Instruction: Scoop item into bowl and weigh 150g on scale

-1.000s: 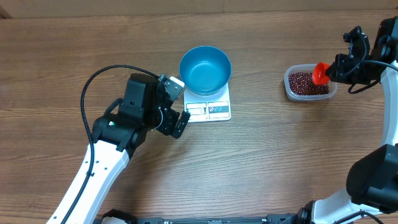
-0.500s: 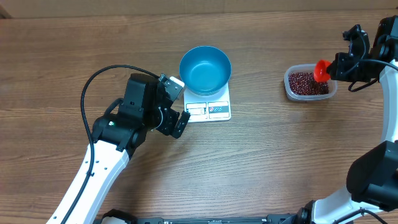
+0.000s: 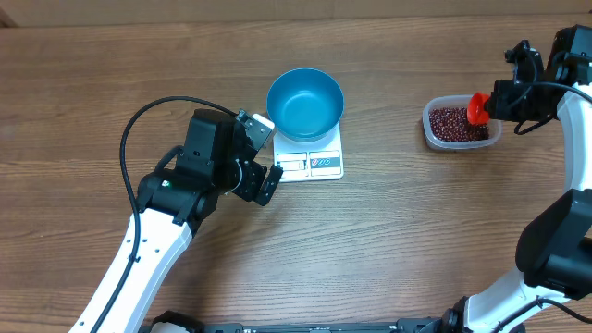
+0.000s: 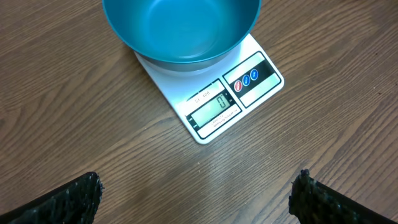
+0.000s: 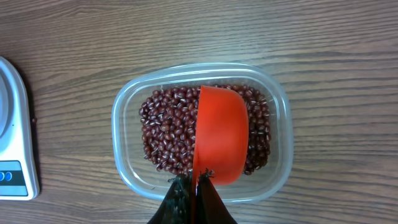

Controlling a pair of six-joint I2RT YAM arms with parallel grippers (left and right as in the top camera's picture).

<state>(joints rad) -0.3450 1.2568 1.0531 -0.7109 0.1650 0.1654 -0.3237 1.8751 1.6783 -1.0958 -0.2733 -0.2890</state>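
Left hand beside scale's display end

Likely a robotics lab bench, given 2 cabled white robot arms at a plain wood-grain table.

Matt wood-grain table, glossy blue bowl, clear plastic tub, smooth orange-red scoop

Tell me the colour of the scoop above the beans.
Bright orange-red; the scoop shows best in the right wrist view.
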